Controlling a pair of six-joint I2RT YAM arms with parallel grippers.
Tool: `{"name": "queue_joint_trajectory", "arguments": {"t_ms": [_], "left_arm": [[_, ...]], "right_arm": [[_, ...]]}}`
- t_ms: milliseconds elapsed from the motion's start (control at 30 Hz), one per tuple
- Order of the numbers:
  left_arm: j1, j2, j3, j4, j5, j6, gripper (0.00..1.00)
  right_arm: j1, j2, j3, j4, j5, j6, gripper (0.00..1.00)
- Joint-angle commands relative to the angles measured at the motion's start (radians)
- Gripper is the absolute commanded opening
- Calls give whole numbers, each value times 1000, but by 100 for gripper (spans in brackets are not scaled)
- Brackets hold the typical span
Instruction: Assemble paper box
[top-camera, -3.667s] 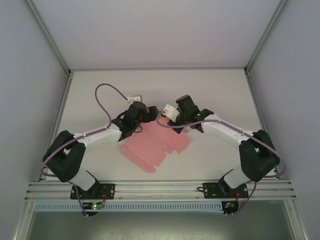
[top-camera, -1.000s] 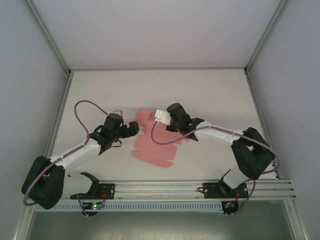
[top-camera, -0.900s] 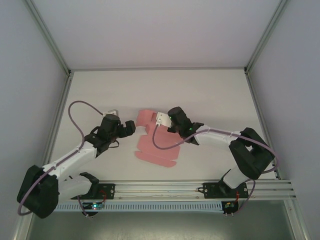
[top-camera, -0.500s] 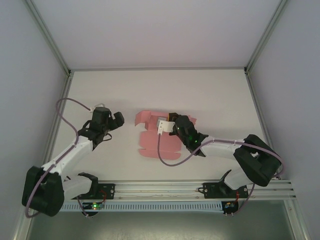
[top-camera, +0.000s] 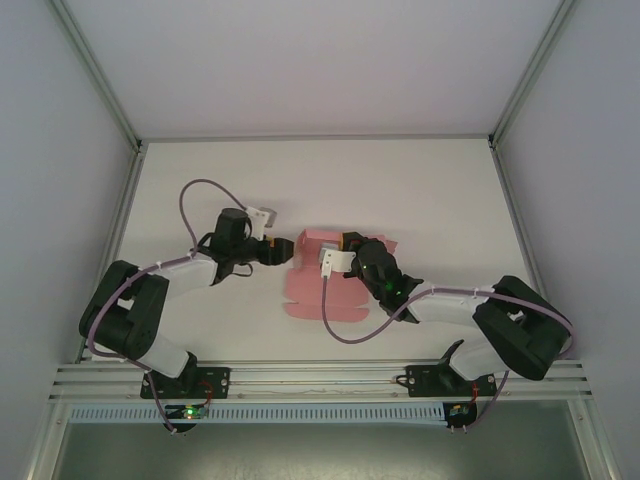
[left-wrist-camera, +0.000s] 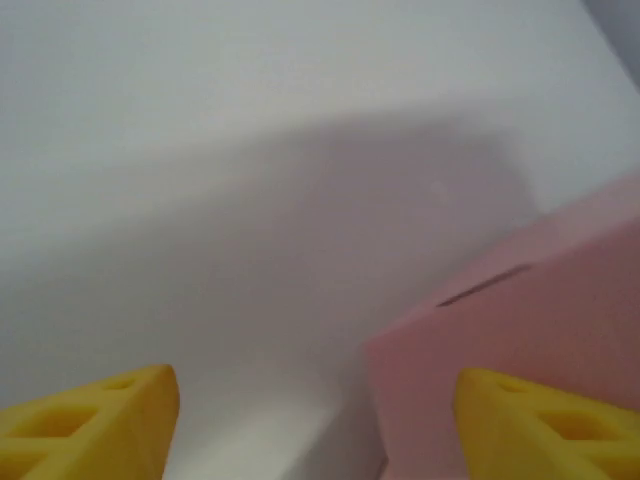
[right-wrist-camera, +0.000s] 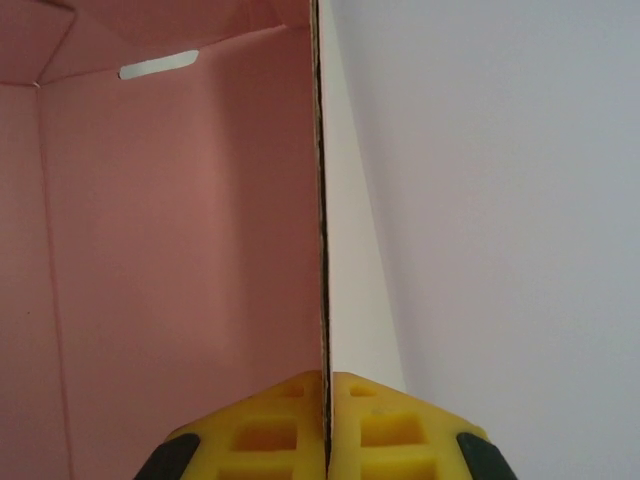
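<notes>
You're pinching a raised wall of the paper box (top-camera: 305, 295) with the right gripper (right-wrist-camera: 325, 385), its yellow pads pressed together on the thin card edge, and that wall is standing upright, straight toward 12 o'clock in the right wrist view. The box itself is lying mid-table (top-camera: 420, 190), partly folded. The right gripper is sitting over its 12 o'clock end.

Your left gripper (top-camera: 282, 250) is hovering at the box's 10 o'clock corner with its jaws spread and nothing between the pads. In the left wrist view the pink corner is sitting at 3 o'clock, just beside the right-hand finger (left-wrist-camera: 540, 420), and bare table is showing across the rest of the gap.

To my eye, you're setting up a second grip. Shift the left jaws toward 3 o'clock so the card edge is running down the middle of the gap. Hold the right pinch steady while you do it, because thin card is likely to buckle if the two grips pull against each other.
</notes>
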Motion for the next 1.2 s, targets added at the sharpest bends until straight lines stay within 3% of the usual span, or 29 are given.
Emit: {"name": "queue_joint_trajectory", "arguments": {"t_ms": [0,333,567,900,1067,1167], "left_arm": [[-54,-10,6,96,84,113,68],[-130,3,-56,113,-34,139,66],[-130,-105,-141,79,-139,79,67],[-130,-125,-127,130,-114,110,68],[-143,-54,-60,103,-12,140,68],[-174,-35,-52,91,-78,159,71]], "right_arm": [[12,-30,1,-31,-25,49,0],[52,18,-3,-52,73,36,0],[53,-1,-1,-61,106,13,0],[53,0,1,-73,92,17,0],[56,-4,15,-127,77,38,0],[66,7,12,-120,103,32,0]]}}
